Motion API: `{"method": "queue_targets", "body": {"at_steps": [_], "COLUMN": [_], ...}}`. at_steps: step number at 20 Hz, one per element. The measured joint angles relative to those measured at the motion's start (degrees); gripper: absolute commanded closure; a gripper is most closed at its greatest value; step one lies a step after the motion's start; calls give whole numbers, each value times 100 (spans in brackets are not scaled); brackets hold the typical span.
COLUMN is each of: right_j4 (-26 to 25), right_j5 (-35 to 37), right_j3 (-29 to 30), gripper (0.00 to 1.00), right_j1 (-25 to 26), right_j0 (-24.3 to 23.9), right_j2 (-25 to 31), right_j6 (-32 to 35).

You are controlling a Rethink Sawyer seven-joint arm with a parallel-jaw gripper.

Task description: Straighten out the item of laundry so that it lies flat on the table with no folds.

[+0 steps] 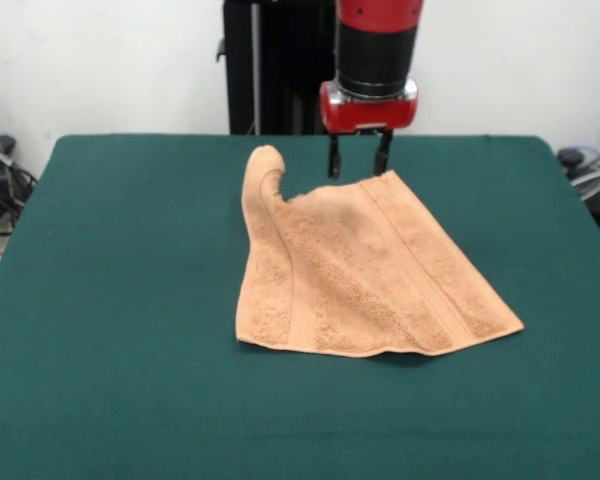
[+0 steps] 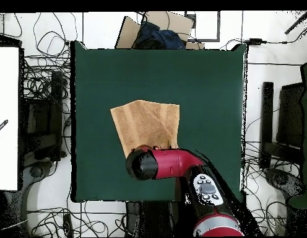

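Table [image 1: 100, 300] carries the towel [image 1: 370, 275] at centre, its left edge folded over and peaking at the far end. We find the gripper [image 1: 357, 157] open and empty, just above the towel's far edge.

The towel [image 1: 360, 270] is a peach-tan terry cloth, rough and nubbly with a looped pile, matt throughout; flatter woven bands run across it toward four o'clock. The table [image 1: 130, 300] has a dark green top that looks like cloth or felt, matt and even. Above the towel at twelve o'clock, the arm [image 1: 377, 50] shows glossy red casing, probably plastic, and duller black sections, with small dark fingers [image 1: 333, 157].
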Motion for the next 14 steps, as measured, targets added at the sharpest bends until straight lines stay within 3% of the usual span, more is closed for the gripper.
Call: {"method": "queue_targets", "body": {"at_steps": [14], "right_j4": [5], "right_j5": [-803], "right_j3": [-4], "gripper": [0], "right_j1": [641], "right_j0": [183], "right_j2": [-320], "right_j6": [0]}}
